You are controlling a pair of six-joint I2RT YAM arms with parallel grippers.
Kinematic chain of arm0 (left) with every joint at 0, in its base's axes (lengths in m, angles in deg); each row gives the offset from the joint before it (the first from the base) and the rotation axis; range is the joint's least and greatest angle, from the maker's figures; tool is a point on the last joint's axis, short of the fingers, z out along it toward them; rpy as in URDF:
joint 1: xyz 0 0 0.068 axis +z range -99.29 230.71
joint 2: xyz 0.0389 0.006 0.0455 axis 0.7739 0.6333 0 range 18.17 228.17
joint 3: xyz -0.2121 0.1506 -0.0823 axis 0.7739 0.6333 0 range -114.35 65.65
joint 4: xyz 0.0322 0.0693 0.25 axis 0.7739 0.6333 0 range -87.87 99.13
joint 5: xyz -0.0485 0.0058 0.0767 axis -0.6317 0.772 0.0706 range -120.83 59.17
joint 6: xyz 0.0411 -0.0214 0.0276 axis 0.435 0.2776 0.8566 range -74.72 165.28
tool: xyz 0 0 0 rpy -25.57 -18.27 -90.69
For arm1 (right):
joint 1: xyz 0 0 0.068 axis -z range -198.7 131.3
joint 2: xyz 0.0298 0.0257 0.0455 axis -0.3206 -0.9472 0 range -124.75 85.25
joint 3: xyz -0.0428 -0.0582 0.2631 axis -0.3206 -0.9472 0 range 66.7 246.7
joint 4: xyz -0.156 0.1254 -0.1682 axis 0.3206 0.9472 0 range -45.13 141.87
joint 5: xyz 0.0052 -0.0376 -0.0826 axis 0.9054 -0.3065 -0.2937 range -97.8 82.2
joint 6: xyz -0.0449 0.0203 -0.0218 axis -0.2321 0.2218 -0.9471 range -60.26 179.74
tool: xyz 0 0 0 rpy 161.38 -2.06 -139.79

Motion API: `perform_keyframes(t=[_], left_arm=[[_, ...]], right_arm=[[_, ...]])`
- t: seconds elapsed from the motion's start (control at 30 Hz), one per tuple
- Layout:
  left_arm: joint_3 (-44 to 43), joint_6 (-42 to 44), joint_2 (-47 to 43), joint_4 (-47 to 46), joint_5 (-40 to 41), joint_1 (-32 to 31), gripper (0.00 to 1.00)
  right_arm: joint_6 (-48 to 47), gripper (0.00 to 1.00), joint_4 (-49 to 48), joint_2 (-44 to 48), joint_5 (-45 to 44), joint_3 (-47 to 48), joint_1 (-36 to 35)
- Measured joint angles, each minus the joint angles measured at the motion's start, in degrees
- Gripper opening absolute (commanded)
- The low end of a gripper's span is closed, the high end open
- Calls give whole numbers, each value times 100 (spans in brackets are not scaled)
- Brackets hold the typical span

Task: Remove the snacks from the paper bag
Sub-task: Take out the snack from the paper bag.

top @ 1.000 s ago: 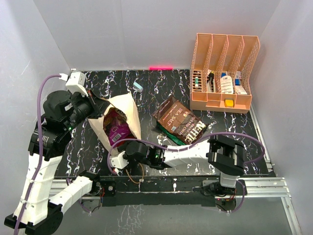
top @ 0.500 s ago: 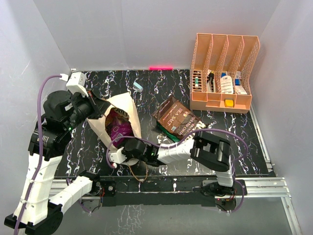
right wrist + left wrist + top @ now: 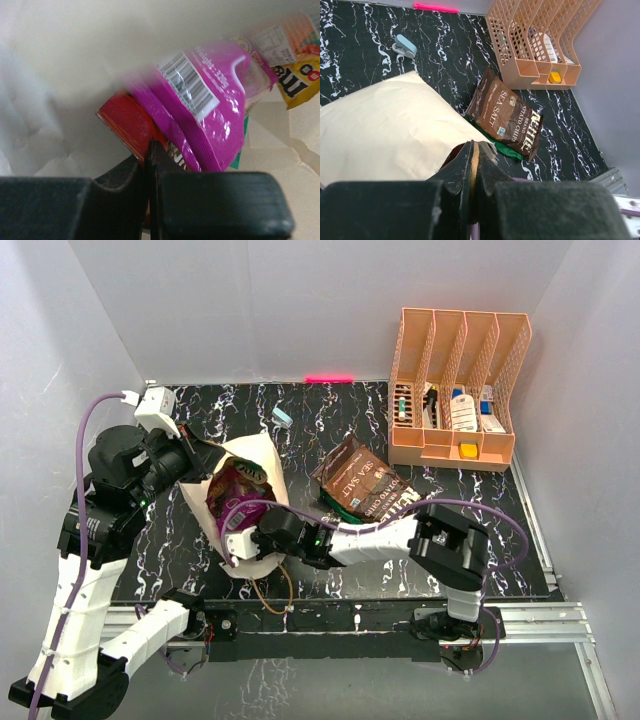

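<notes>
The paper bag (image 3: pixel 262 472) lies on its side, mouth toward the arms. My left gripper (image 3: pixel 202 464) is shut on the bag's upper rim; in the left wrist view a tan paper edge sits pinched between the jaws of the left gripper (image 3: pixel 474 159). My right gripper (image 3: pixel 241 540) reaches into the mouth. In the right wrist view the right gripper (image 3: pixel 150 151) is shut on the edge of a red packet (image 3: pixel 126 123), which lies under a purple packet (image 3: pixel 207 112). A yellow packet (image 3: pixel 300 80) lies deeper in. Outside lie a brown packet (image 3: pixel 365 480) and a green packet (image 3: pixel 343 516).
An orange divided rack (image 3: pixel 455 450) with bottles and boxes stands at the back right. A small light-blue block (image 3: pixel 282 417) lies behind the bag. White walls close the table on three sides. The right arm's purple cable (image 3: pixel 470 508) arcs over the packets.
The right gripper has pushed forward into the bag's mouth and gone from open to shut on the red packet's edge. The left arm has held still.
</notes>
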Motion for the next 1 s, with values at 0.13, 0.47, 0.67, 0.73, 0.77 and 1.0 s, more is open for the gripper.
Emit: perform_keyframes(t=[0.13,0.47,0.67,0.73,0.77,1.0], left_arm=[[92,0,-48,-107,2,0,0],[140,0,-70,-223,81,0,0],[262,-48,-90,-284,92,0,0],[291,-76,-96,-280,94,-2,0],[291,-92,-96,-280,98,-2,0],[291,-155,-114,-247,151,-15,0]], right_arm=[[787,7,708,269,208,625,0],[1825,7,1996,955,442,1346,-11],[2006,7,2468,1587,466,1775,-13],[2083,7,2553,1777,444,1912,-17],[2197,7,2614,1862,398,2037,-31],[2876,7,3001,1989,313,2920,-79]])
